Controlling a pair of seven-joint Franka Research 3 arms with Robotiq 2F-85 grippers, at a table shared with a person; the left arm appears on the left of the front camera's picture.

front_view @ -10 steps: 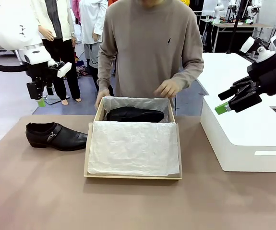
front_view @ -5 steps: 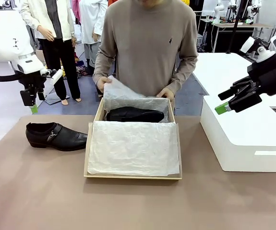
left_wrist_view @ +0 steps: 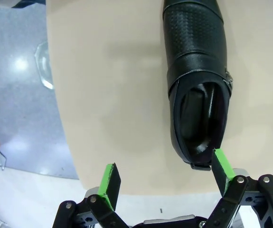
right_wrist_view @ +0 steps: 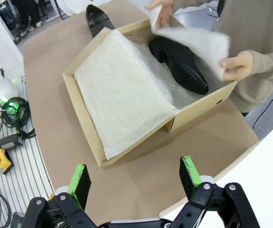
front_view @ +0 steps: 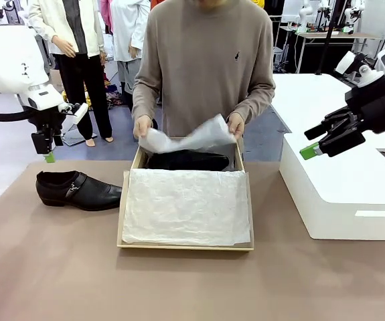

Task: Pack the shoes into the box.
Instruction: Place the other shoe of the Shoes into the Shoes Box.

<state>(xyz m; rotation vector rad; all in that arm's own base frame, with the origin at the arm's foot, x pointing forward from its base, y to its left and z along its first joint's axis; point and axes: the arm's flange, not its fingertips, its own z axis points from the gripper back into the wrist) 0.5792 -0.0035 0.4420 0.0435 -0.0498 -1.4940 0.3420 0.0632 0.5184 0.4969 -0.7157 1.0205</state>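
Observation:
One glossy black shoe (front_view: 77, 190) with a side buckle lies on the table left of the box (front_view: 185, 246); the left wrist view shows this shoe (left_wrist_view: 198, 80) from above. The other shoe (front_view: 187, 160) lies in the far half of the tan box, also seen as a black shoe (right_wrist_view: 179, 64) inside the box (right_wrist_view: 86, 121). White tissue paper (front_view: 185, 206) covers the near half. The person's hands hold up another tissue sheet (front_view: 189, 138) over the boxed shoe. My left gripper (front_view: 48, 152) hangs open above the loose shoe's heel, fingers (left_wrist_view: 108, 183) apart. My right gripper (front_view: 316, 144) is open over the white block.
A large white block (front_view: 343, 194) stands right of the box under my right arm. The brown table (front_view: 58, 274) has free room in front and at the left. Its left edge drops to the floor near the loose shoe.
The person lifted the tissue sheet from the box's far side and now holds it over the boxed shoe. My left gripper shifted left and slightly lower. The right arm stayed still.

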